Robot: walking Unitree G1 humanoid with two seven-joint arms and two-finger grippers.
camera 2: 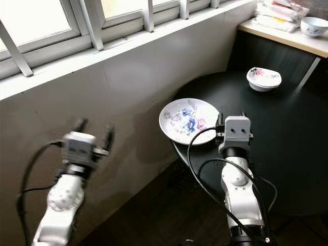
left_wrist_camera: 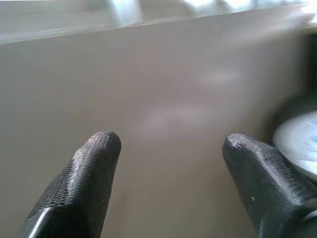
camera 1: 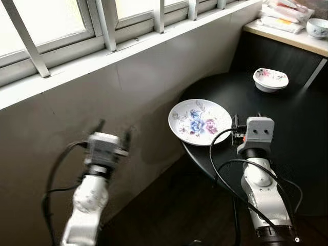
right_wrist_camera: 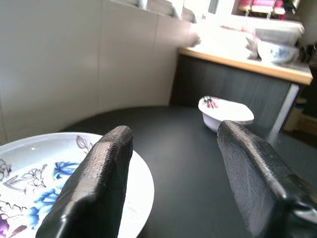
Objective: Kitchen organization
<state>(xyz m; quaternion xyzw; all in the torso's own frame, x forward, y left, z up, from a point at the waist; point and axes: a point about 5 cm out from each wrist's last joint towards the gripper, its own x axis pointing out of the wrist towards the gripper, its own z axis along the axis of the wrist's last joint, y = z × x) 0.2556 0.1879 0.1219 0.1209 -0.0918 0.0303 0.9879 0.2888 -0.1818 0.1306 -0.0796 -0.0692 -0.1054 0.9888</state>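
Observation:
A white plate with blue and pink flowers (camera 1: 200, 121) lies at the left edge of the round black table (camera 1: 287, 133). Farther back on the table sits a small white floral bowl (camera 1: 270, 79). My right gripper (right_wrist_camera: 173, 136) is open and hovers low over the table, just right of the plate's near rim, with nothing between its fingers (right_wrist_camera: 106, 168). My left gripper (camera 1: 113, 130) is raised off to the left, open and empty. It faces the bare grey wall (left_wrist_camera: 173, 89), with the plate's edge (left_wrist_camera: 299, 144) off to its side.
A grey wall under a window sill (camera 1: 133, 48) runs along the left and back. A wooden counter (camera 1: 287, 36) at the back right carries a blue-patterned bowl (camera 1: 318, 26) and packets (camera 1: 284, 15). Dark floor (camera 1: 174, 210) lies between the wall and the table.

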